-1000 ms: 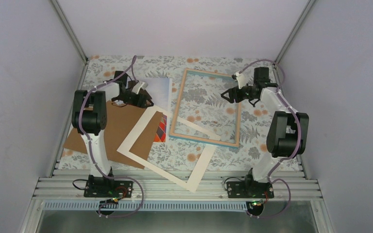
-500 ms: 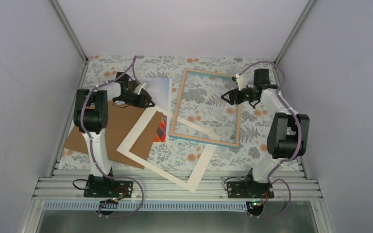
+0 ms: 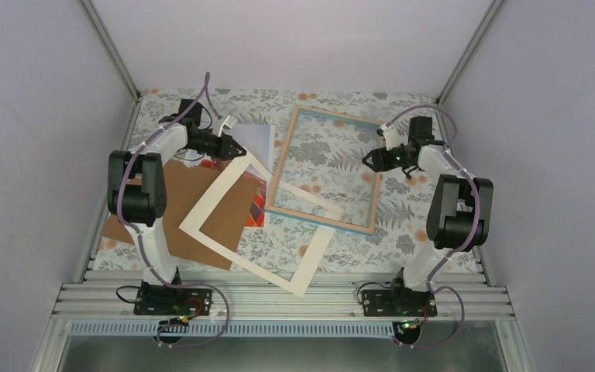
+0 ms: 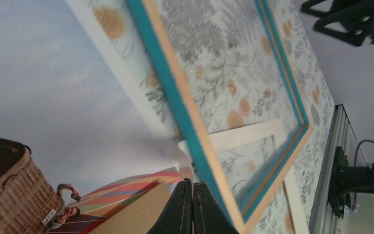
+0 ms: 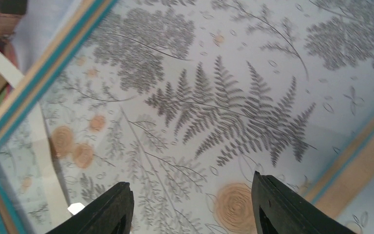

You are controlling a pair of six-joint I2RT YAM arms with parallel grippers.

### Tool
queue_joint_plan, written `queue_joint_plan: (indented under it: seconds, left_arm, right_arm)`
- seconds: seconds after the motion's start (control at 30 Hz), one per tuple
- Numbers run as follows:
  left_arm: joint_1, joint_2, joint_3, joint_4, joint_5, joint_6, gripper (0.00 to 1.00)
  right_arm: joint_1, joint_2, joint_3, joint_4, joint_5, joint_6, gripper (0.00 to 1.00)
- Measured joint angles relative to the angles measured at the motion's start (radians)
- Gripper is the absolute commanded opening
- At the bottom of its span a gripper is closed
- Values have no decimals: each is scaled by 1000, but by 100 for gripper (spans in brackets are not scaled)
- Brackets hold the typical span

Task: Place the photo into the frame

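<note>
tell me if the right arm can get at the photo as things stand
Probably not easily. The photo lies across the frame from the open right fingers, which hover over its pane. The cream mat overlaps the photo's near part, and the shut left fingers sit over its edge.

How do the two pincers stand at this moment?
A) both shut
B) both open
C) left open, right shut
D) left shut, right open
D: in its own wrist view the left pincer has its fingers pressed together, while the right pincer has its fingers spread wide above the clear pane of the frame.
</note>
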Motion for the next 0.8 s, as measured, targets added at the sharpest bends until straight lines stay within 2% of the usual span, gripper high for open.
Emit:
queue_joint_plan:
  seconds: [0.2,0.5,0.8]
  left_arm:
    - [40,-105,58,-50,-38,-34,2]
    - [76,-166,145,-144,-80,0,2]
    - [94,-262,217,-206,-209,17,2]
  right_arm:
    - [-19,5,-7,19,54,21,58]
    - [-19,48,-23,55,157,51,55]
    - [-19,56,-25,71,254,55,53]
